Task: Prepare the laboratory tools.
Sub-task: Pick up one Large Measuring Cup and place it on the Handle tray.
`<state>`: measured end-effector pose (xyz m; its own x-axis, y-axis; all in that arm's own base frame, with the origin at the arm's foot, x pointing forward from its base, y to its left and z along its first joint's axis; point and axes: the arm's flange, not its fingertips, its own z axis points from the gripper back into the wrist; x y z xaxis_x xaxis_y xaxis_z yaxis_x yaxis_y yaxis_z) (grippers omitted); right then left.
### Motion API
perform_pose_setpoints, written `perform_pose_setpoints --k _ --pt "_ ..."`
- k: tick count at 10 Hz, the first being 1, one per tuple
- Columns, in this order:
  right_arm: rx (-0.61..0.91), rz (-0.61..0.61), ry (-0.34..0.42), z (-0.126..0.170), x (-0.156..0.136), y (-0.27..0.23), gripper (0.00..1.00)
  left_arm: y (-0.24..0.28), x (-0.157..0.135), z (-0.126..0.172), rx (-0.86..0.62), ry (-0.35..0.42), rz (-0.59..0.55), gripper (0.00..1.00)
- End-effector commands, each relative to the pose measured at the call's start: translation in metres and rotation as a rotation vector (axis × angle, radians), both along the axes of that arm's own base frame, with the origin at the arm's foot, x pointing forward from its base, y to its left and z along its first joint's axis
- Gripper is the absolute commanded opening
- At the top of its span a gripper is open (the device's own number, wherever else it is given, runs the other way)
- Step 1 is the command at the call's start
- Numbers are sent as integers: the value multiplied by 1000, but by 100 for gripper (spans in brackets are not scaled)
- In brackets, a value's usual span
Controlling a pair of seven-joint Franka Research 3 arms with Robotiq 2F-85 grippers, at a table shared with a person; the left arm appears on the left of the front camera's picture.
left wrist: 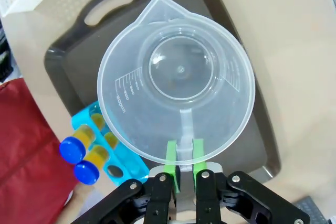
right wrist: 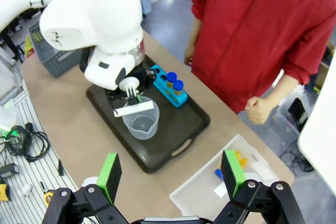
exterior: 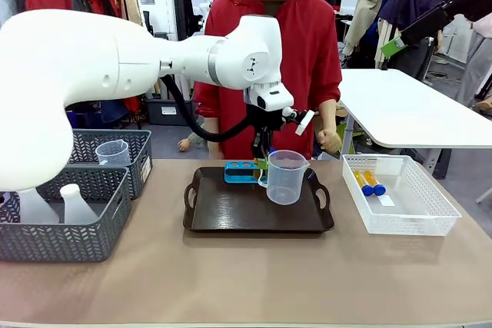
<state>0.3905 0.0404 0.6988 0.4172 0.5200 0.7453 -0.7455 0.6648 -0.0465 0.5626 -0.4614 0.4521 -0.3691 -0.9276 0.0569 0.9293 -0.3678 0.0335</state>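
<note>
The job looks partly done: nearest, left of the tray (exterior: pixel 231 228), the grey basket (exterior: pixel 61 240) holds two conical flasks (exterior: pixel 73 205) not yet brought over, and right of the tray the white basket (exterior: pixel 400 224) holds two tubes (exterior: pixel 367 183). Over the tray the left pincer (left wrist: pixel 182 157) is clenched on the handle of the empty beaker (exterior: pixel 286 177), though I cannot tell whether the beaker is set down. At the tray's far edge the blue rack (exterior: pixel 241 170) carries two more tubes, and the right pincer (right wrist: pixel 170 174) hangs released high up, well to the right of the tray.
</note>
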Motion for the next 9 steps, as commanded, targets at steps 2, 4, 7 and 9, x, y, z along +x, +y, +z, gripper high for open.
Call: perform_pose_setpoints --k 2,4,7,9 --pt "8 10 -3 1 0 0 100 -4 7 -20 3 -40 14 0" --pt "8 10 -3 1 0 0 100 -9 8 -35 5 -34 41 0" --pt "8 10 -3 1 0 0 100 -10 13 -46 10 -8 48 0" --pt "8 10 -3 1 0 0 100 -8 15 -52 14 8 51 6"
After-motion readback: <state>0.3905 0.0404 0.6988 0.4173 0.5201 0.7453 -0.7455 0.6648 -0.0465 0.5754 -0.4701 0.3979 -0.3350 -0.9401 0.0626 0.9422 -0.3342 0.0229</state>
